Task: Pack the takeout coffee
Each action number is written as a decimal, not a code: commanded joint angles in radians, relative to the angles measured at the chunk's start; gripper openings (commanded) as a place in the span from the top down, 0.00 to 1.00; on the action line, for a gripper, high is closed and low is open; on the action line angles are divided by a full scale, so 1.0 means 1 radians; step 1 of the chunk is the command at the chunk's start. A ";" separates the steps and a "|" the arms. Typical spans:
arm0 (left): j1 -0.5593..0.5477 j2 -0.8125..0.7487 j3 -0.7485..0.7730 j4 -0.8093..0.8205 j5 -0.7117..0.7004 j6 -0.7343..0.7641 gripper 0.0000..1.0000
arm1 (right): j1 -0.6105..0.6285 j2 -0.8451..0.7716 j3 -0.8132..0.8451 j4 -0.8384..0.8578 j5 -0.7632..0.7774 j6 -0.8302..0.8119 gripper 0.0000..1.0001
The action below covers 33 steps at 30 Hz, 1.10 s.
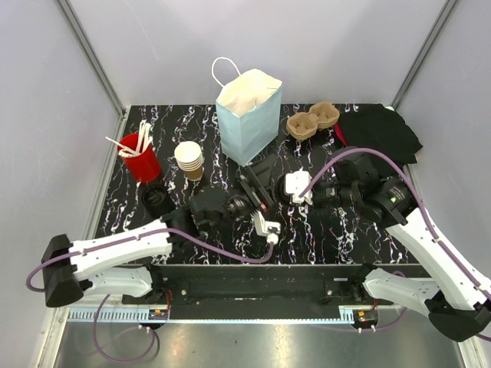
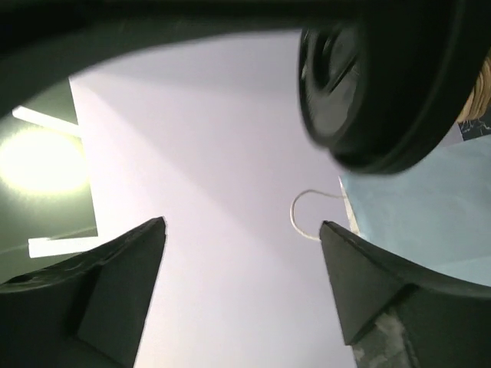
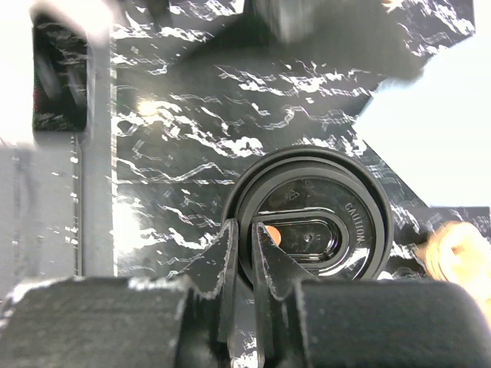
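Note:
My right gripper (image 3: 245, 234) is shut on the rim of a round black plastic lid (image 3: 345, 230) marked CAUTION and holds it above the marbled table. In the top view the right gripper (image 1: 276, 188) meets my left gripper (image 1: 253, 185) at the table's middle, in front of the bag. My left gripper (image 2: 242, 226) is open and empty and points up at the wall. The held lid (image 2: 383, 84) hangs close above it to the right. The single tan cup does not show clearly. A blurred tan shape (image 3: 453, 253) sits at the right edge of the right wrist view, and I cannot tell what it is.
A light blue paper bag (image 1: 249, 115) stands open at the back centre and also shows in the left wrist view (image 2: 430, 215). A stack of tan cups (image 1: 189, 159), a red cup of stirrers (image 1: 140, 157) and another black lid (image 1: 156, 197) are at left. A pulp carrier (image 1: 312, 120) and a black cloth (image 1: 380, 134) are at back right.

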 commanded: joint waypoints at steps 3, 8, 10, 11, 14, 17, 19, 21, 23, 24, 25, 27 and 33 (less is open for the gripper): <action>0.139 -0.191 0.125 -0.261 -0.135 -0.136 0.01 | 0.008 -0.020 0.043 0.033 0.175 0.050 0.95; 0.373 -0.074 0.525 -0.749 -0.313 -0.698 0.01 | -0.027 -0.006 0.017 0.075 0.236 0.102 0.95; 0.514 -0.022 0.621 -0.911 -0.202 -0.931 0.01 | -0.054 0.008 0.008 0.091 0.232 0.111 0.95; 0.575 -0.011 0.670 -0.933 -0.175 -0.989 0.01 | -0.068 0.034 0.005 0.102 0.224 0.122 0.95; 0.608 0.033 0.703 -0.996 -0.082 -1.196 0.01 | -0.117 0.116 0.020 0.104 0.204 0.128 0.95; 0.611 0.068 0.688 -1.025 0.131 -1.391 0.01 | -0.148 0.211 0.031 0.119 0.189 0.130 0.95; 0.611 0.094 0.633 -1.009 0.335 -1.486 0.01 | -0.166 0.262 0.040 0.128 0.174 0.136 0.96; 0.611 0.123 0.558 -0.928 0.420 -1.567 0.01 | -0.188 0.328 0.056 0.145 0.152 0.150 0.97; 0.609 0.142 0.507 -0.865 0.503 -1.604 0.01 | -0.199 0.380 0.062 0.170 0.141 0.157 0.98; 0.611 0.154 0.484 -0.787 0.520 -1.633 0.01 | -0.208 0.394 0.059 0.182 0.137 0.157 0.98; 0.611 0.160 0.432 -0.750 0.543 -1.644 0.01 | -0.220 0.404 0.047 0.209 0.132 0.162 0.98; 0.611 0.176 0.389 -0.653 0.557 -1.670 0.01 | -0.231 0.419 0.024 0.240 0.129 0.167 0.98; 0.605 0.277 0.372 -0.574 0.552 -1.721 0.01 | -0.237 0.436 -0.076 0.381 0.114 0.190 0.98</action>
